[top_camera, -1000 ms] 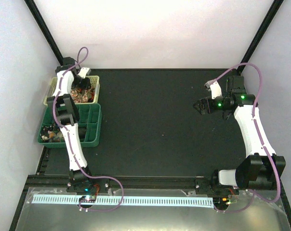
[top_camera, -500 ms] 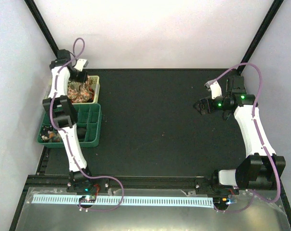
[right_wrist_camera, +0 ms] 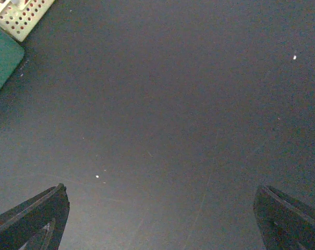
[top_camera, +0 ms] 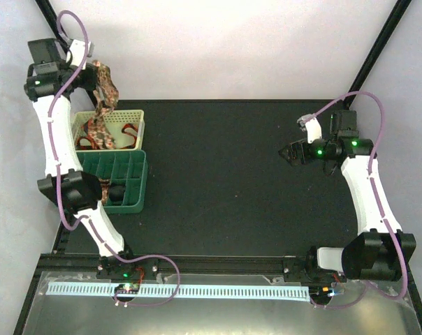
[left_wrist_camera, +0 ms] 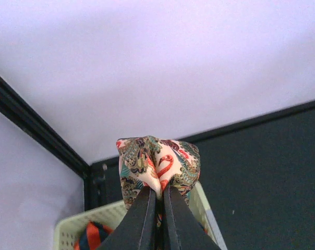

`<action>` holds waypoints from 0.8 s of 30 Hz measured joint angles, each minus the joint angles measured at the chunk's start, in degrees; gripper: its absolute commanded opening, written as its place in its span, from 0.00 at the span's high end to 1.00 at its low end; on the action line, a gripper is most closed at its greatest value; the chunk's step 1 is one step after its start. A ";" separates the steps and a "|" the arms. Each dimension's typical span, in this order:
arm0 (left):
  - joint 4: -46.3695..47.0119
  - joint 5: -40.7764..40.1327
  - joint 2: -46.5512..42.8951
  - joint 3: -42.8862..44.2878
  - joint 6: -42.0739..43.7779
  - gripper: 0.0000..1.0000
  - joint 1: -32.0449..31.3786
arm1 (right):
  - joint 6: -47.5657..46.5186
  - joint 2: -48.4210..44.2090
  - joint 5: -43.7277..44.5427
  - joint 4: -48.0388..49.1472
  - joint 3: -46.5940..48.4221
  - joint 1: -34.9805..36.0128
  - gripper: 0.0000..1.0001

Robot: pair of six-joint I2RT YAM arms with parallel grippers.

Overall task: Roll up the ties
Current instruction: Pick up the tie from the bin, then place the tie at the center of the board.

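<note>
Left gripper (left_wrist_camera: 157, 197) clamped tight on speckled tie (left_wrist_camera: 158, 160), up above basket (top_camera: 138, 130). Tie hangs with long axis vertical, lower end down in basket. Right gripper (right_wrist_camera: 160, 191) wide open, empty, well right of basket.

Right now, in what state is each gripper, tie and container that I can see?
left gripper: shut on the speckled fabric tie
speckled fabric tie: held up, hanging down to the cream perforated basket
orange black-striped tie: lying in the cream perforated basket
right gripper: open, holding nothing
</note>
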 measured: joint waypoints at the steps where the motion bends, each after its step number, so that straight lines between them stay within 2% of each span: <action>1: 0.46 0.55 -1.27 0.02 -0.22 0.99 0.11 | 0.02 -0.17 -0.28 0.07 0.00 0.00 0.00; 6: 3.06 4.68 -6.75 0.02 -2.01 0.98 0.33 | 0.44 -1.11 -2.34 0.37 -0.02 0.00 0.00; 15: 10.16 18.25 -17.16 0.04 -6.82 0.98 -2.56 | 1.01 -3.85 -5.03 0.81 -0.02 0.00 0.00; 20: 13.88 21.49 -22.84 -1.57 -8.83 0.98 -11.41 | 1.49 -5.18 -5.86 0.96 -0.02 0.00 0.00; 24: 18.38 21.88 -28.85 -11.02 -9.86 0.98 -22.38 | 2.23 -6.40 -5.66 0.87 -0.02 -0.02 0.00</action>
